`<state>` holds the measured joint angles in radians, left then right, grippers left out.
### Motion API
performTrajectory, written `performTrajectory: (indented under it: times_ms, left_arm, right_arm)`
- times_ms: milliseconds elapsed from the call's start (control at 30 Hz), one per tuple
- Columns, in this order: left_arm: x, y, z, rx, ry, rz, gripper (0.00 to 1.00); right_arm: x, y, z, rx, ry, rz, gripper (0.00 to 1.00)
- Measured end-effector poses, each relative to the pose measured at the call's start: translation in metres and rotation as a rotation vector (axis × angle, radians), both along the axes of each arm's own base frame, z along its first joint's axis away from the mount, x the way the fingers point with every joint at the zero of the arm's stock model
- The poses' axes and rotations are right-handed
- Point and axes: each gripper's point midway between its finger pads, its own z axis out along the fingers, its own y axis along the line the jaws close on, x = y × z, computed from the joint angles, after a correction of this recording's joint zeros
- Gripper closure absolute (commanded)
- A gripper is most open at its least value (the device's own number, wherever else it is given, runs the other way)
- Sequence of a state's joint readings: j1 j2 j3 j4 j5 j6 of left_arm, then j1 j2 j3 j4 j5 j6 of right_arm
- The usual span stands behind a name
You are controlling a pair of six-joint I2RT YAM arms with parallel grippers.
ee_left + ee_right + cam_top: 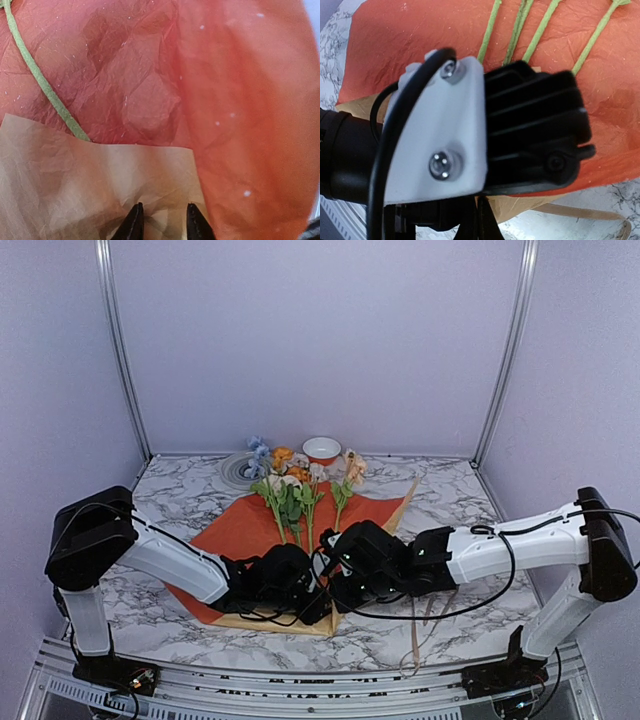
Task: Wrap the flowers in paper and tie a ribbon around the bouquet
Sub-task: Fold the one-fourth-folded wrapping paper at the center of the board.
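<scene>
From above, the paper [240,530] is lying orange face up in the middle of the marbled tabletop [480,540]. The flowers [295,495] are resting on it, heads pointing to 12 o'clock and stalks running toward 6. Both arms are meeting over the paper's 6 o'clock edge, where their black wrists are hiding the grippers from this view.

The left wrist camera is showing what that view is hiding. The left gripper [165,226] is standing released, its fingers [133,224] apart over a tan flap [100,185] folded up onto the orange face. One green stalk [45,85] is slanting away at 10 o'clock and slipping under the flap's edge.

The right wrist camera is looking across the left arm's black-and-white housing [535,125], with four stalks fanning out beyond it. The right gripper [479,226] is clenched at the frame's 6 o'clock, and whether it is pinching anything I cannot tell. The ribbon [580,212] is lying on bare marble at 5 o'clock, just off the paper's edge.

A white bowl [321,447] is sitting at 12 o'clock against the back wall. Open marble is showing at 3 and 9 o'clock.
</scene>
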<state>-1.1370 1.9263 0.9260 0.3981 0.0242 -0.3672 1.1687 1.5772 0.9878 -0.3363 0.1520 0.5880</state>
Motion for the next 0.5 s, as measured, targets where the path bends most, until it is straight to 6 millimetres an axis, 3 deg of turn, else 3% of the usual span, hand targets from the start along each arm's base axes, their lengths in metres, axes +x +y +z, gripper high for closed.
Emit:
performTrajectory:
  times_ms: [233,433,500]
  left_arm:
    - [-0.006,0.007,0.011,0.004,0.044,-0.007,0.65]
    - [-0.011,0.031,0.030,0.012,0.061,0.025,0.58]
    - [-0.011,0.035,0.037,0.010,0.073,0.036,0.51]
  right_arm:
    - [0.003,-0.006,-0.026,-0.068,-0.044,0.091,1.00]
    - [0.012,0.005,-0.018,-0.005,-0.092,0.118,1.00]
    - [0.015,0.009,-0.013,0.018,-0.107,0.119,1.00]
